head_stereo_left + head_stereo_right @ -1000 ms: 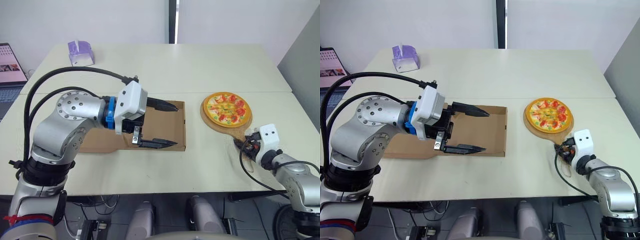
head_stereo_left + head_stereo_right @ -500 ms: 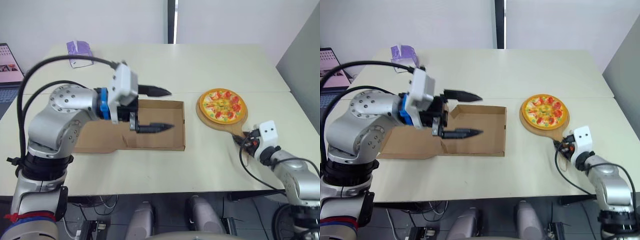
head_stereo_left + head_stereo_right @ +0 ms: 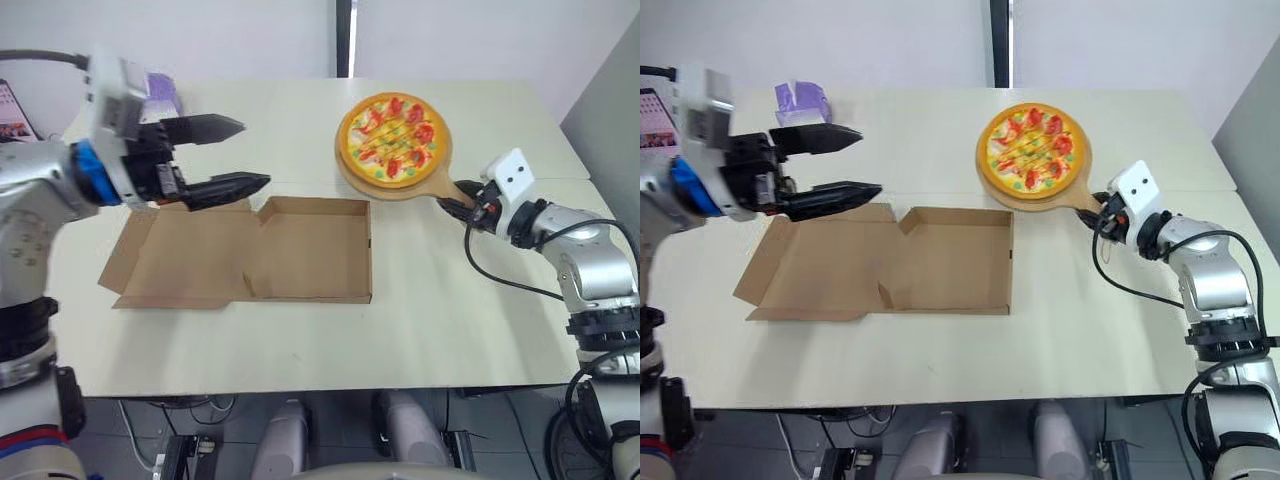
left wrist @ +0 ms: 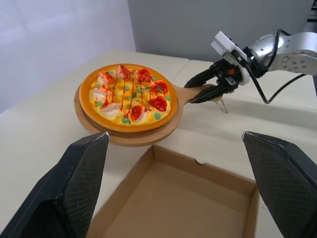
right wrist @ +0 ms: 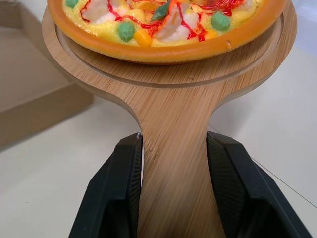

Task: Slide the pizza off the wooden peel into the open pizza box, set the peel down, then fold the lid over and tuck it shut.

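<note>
A pizza with red and green toppings lies on a round wooden peel, held in the air behind the box's right end. My right gripper is shut on the peel's handle. The open cardboard pizza box lies flat on the table with its lid spread out to the left. My left gripper hovers open and empty above the table behind the lid, its fingers wide apart.
A purple tissue box stands at the back left of the table. A seam runs where two tabletops meet. A grey panel stands to the right of the table.
My right gripper has lifted the peel with the pizza off the table and carried it back and left, towards the box. My left gripper has risen and drawn back left, away from the box.
</note>
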Robot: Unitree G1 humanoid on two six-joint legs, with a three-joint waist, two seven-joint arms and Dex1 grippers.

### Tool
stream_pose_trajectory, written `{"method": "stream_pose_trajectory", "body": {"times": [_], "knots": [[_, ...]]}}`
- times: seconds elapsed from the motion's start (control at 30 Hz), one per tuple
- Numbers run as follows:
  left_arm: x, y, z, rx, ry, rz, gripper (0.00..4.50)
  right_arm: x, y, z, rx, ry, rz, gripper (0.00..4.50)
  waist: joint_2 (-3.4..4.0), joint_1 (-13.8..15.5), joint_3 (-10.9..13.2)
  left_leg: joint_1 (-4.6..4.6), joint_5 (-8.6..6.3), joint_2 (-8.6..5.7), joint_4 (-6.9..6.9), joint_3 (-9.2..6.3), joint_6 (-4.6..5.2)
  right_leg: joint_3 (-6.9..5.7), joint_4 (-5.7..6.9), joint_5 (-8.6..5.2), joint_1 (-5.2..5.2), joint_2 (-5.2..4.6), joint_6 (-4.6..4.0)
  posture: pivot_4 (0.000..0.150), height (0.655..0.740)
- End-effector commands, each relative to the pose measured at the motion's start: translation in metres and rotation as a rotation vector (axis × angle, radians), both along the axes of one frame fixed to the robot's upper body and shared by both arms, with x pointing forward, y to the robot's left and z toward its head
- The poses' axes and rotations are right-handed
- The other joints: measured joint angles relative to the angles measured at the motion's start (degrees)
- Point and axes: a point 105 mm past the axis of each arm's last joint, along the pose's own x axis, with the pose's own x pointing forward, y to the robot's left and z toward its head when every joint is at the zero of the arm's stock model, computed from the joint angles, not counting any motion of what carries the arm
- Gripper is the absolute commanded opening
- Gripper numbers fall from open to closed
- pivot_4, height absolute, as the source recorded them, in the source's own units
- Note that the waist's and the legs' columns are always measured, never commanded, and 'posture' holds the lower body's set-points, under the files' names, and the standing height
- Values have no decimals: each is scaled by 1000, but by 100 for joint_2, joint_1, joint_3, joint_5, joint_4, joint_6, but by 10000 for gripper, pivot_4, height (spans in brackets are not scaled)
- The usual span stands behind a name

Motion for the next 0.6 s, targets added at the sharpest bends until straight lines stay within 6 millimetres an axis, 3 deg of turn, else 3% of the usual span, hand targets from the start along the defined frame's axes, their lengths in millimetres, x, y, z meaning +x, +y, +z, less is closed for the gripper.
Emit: {"method": "stream_pose_trajectory", "body": {"times": [0.03, 0.3, 0.6], "knots": [[-11, 10, 4, 51, -19, 39, 45000, -2, 22, 39, -20, -165, 110, 16364, 0, 6, 1, 0, 0, 0, 0, -1, 0, -1, 0, 0, 0, 0, 0, 1500, 7400], [-20, 16, 0, 55, 19, 58, 45000, -10, 50, 32, -89, -231, 221, 16364, 0, 39, 2, 1, 0, 1, 0, -3, -1, -3, 3, 0, -1, 0, -1, 1500, 7400], [-19, 11, -3, 69, 25, 45, 45000, -11, 63, 39, -84, -337, 266, 16364, 0, 39, 2, 2, 1, 2, 0, -2, -1, -2, 6, 0, -2, 1, -2, 1500, 7400]]}}
